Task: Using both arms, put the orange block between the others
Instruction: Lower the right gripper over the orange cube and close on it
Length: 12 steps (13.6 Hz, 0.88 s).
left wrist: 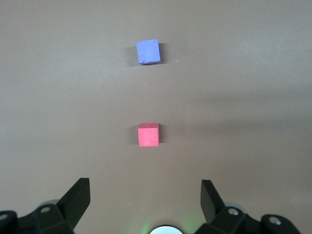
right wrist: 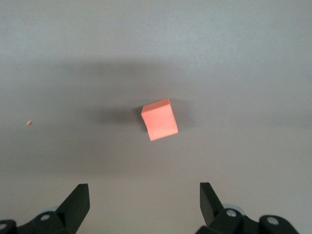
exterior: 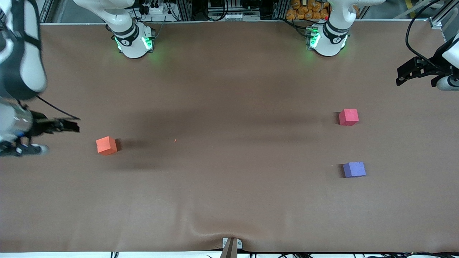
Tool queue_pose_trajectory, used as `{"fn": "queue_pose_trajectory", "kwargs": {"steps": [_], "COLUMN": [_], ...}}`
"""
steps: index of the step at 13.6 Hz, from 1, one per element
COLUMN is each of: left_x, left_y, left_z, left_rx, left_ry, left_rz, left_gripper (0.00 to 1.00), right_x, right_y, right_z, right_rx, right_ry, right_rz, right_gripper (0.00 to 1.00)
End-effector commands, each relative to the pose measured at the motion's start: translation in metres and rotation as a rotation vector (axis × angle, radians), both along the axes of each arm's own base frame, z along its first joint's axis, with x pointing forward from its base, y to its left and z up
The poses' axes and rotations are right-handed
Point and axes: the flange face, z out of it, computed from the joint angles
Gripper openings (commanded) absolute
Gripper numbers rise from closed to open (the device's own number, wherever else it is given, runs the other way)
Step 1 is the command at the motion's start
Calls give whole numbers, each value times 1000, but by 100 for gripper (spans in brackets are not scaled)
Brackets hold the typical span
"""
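Observation:
The orange block (exterior: 106, 145) (right wrist: 159, 120) lies on the brown table toward the right arm's end. My right gripper (exterior: 70, 125) (right wrist: 144, 195) hangs open above the table beside that block, holding nothing. At the left arm's end sit the others: a pinkish-red cube (exterior: 348, 117) (left wrist: 148, 134) and, nearer the front camera, a purple-blue cube (exterior: 354, 169) (left wrist: 148, 51), with a gap between them. My left gripper (exterior: 403, 76) (left wrist: 145, 195) is open and empty, up in the air near the table's end, apart from the red cube.
A brown cloth (exterior: 229, 186) covers the whole table and bulges slightly at the front edge by a small clamp (exterior: 231, 245). A tiny orange crumb (exterior: 175, 140) lies between the blocks. The arm bases (exterior: 134, 41) stand along the table's back edge.

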Motion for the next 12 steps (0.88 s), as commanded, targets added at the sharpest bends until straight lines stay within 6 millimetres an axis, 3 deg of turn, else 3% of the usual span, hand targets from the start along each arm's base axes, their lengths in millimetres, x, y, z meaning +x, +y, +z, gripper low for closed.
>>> {"fn": "queue_pose_trajectory", "kwargs": {"steps": [1, 5, 12], "left_x": [-1, 2, 2], "left_y": [-2, 0, -14], "left_z": [3, 1, 5], "left_rx": [-3, -3, -2], "left_ry": [-13, -14, -27], "left_rz": [13, 13, -15], "left_gripper": [100, 100, 100], "right_x": [-7, -5, -3], "right_y": [-16, -28, -8], "right_z": [-51, -118, -193], "right_rx": [7, 36, 47], "right_ry": [25, 62, 124], "right_rz": [50, 161, 219], "right_gripper": [100, 100, 100]}}
